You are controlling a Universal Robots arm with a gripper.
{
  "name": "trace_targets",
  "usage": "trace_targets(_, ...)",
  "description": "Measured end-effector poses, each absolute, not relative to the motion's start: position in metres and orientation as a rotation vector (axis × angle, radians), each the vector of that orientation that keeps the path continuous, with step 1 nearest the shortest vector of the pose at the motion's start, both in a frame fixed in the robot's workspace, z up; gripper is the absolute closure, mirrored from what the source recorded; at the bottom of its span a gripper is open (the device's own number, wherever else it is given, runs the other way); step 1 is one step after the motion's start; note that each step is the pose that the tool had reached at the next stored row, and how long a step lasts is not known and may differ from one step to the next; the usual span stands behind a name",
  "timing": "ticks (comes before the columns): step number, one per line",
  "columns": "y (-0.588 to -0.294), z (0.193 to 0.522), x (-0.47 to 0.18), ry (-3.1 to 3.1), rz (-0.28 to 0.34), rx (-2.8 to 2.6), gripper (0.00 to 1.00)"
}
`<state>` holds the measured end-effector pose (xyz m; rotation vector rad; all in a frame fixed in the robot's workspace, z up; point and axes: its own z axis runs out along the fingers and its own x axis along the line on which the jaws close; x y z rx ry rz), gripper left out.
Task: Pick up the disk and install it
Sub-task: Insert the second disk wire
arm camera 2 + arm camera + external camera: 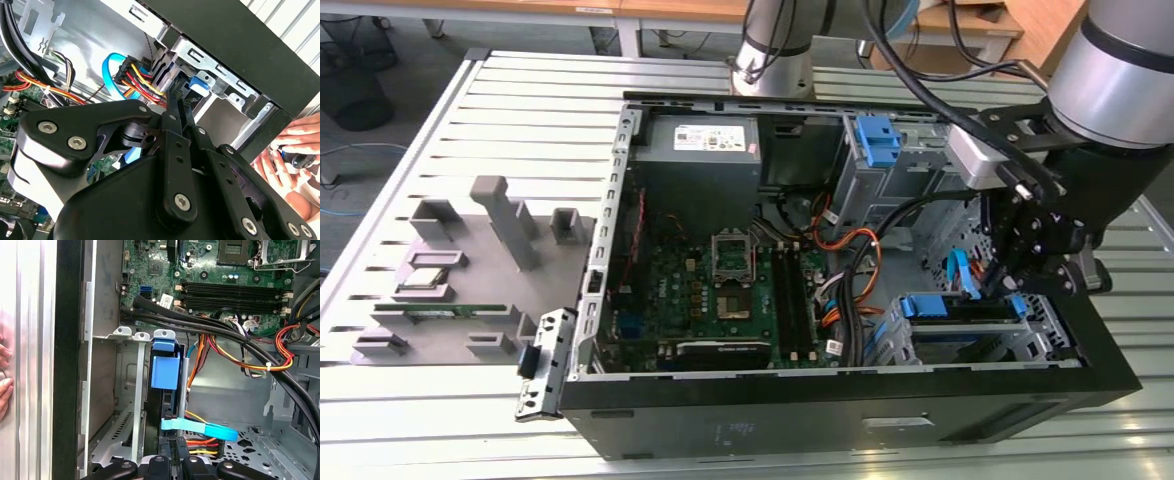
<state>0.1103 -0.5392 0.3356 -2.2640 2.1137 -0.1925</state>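
Progress check: looks like the disk (164, 371) is already sitting in its bay, so the pick-up part is done and the install is near its end, at least judging by how things lie. In the first wrist view the blue carrier frame stands on edge inside the metal drive cage (131, 390), straight ahead of the pincer (171, 460), with a flat blue data cable (200, 428) and a bundle of red, yellow and black power wires (200, 446) running in right by the fingertips. In the exterior view the pincer (1003, 290) hangs low inside the computer case (854, 420), just above the blue frame of the disk (958, 306) in the corner cage.

The second wrist view shows the two fingers (176, 125) pressed nearly together, tips at the power plug (162, 75), most likely with it held between them. So: closed or as good as closed, not carrying the drive. Whether the plug is fully seated I can't tell. A person's hand (292, 150) rests outside the case.
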Motion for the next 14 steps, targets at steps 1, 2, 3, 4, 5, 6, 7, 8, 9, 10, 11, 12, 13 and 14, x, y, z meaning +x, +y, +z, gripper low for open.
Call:
trace_targets(1,-0.5392,0.3356,0.1096,2.112,-0.195,-2.263,0.84)
trace_targets(2,-0.5393,0.3355,0.1090,2.110,-0.198,-2.262,0.84)
trace_targets(3,-0.5395,0.3355,0.1086,2.109,-0.201,-2.261,0.84)
trace_targets(4,-0.5398,0.3354,0.1085,2.108,-0.203,-2.260,0.84)
trace_targets(5,-0.5402,0.3353,0.1085,2.107,-0.204,-2.259,0.84)
trace_targets(6,-0.5407,0.3353,0.1085,2.107,-0.206,-2.258,0.84)
trace_targets(7,-0.5409,0.3353,0.1083,2.106,-0.207,-2.257,0.84)
trace_targets(8,-0.5411,0.3353,0.1081,2.105,-0.209,-2.256,0.84)
trace_targets(9,-0.5411,0.3353,0.1079,2.105,-0.210,-2.255,0.84)
trace_targets(10,-0.5412,0.3353,0.1077,2.106,-0.211,-2.254,0.84)
trace_targets(11,-0.5412,0.3352,0.1075,2.108,-0.212,-2.252,0.84)
trace_targets(12,-0.5413,0.3352,0.1072,2.112,-0.212,-2.247,0.84)
trace_targets(13,-0.5413,0.3351,0.1072,2.120,-0.212,-2.240,0.84)
trace_targets(14,-0.5412,0.3350,0.1071,2.129,-0.213,-2.232,0.84)
